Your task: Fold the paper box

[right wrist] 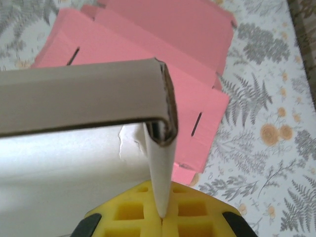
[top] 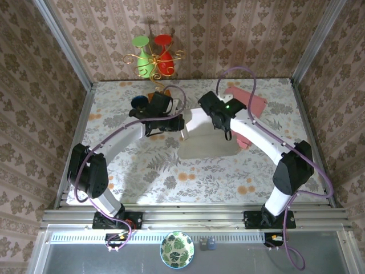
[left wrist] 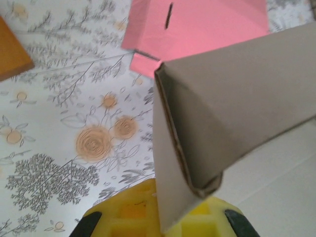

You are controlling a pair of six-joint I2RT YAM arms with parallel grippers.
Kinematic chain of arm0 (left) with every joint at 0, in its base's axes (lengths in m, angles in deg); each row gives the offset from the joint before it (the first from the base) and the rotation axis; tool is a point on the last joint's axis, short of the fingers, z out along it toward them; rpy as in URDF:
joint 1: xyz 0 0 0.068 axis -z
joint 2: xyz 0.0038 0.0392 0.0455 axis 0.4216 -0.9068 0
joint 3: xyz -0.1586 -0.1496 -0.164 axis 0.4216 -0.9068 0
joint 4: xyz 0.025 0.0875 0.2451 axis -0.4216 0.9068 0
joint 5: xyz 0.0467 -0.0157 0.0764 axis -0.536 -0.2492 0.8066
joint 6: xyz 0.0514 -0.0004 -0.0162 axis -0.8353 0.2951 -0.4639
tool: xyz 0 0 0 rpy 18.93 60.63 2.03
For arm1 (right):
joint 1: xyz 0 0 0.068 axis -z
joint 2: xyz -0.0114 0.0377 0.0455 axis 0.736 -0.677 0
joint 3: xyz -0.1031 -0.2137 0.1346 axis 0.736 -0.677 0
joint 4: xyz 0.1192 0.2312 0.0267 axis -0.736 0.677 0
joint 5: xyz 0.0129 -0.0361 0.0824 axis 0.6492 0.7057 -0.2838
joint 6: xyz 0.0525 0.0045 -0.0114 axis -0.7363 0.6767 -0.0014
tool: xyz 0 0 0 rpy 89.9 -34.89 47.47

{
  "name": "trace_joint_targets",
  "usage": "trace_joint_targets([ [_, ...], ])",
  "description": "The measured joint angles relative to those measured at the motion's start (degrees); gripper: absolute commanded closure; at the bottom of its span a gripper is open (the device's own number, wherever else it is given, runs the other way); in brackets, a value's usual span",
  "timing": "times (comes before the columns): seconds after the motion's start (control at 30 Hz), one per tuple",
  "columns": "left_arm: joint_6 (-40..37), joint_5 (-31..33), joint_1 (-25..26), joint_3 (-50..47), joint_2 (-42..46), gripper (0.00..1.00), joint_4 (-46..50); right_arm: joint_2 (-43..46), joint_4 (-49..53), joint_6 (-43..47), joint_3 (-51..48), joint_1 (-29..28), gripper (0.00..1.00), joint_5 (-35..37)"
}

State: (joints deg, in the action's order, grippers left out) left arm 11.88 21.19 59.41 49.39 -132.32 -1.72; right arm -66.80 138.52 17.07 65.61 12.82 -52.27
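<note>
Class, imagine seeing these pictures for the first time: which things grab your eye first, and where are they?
The half-folded beige cardboard box sits central on the floral table, raised side flaps pinched by the left gripper and right gripper. Behind it, far right, lies a flat pink cardboard sheet; red and green goblets stand against the back wall.

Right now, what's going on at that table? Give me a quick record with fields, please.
Job: folding a paper box
Being folded: tan cardboard box, mid-table, one folded wall raised
Left end effector: shut on the wall's left end
Right end effector: shut on the wall's right end
Waiting: flat pink box, beyond the tan one, towards the right
Surface: table with a floral pattern
</note>
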Motion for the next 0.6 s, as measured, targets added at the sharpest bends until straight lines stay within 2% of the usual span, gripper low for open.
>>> trace_joint_targets([
  [0.3, 2.38, 2.19, 0.63, -11.65, -1.11, 0.94, -11.17, -2.45, -2.12, -5.03, -5.01, -2.60, 1.00, -0.87],
  [0.6, 4.96, 5.22, 1.25, -15.58, -5.01, 0.88, -16.98, -6.62, -2.25, -7.82, -5.81, -4.72, 1.00, 0.39],
])
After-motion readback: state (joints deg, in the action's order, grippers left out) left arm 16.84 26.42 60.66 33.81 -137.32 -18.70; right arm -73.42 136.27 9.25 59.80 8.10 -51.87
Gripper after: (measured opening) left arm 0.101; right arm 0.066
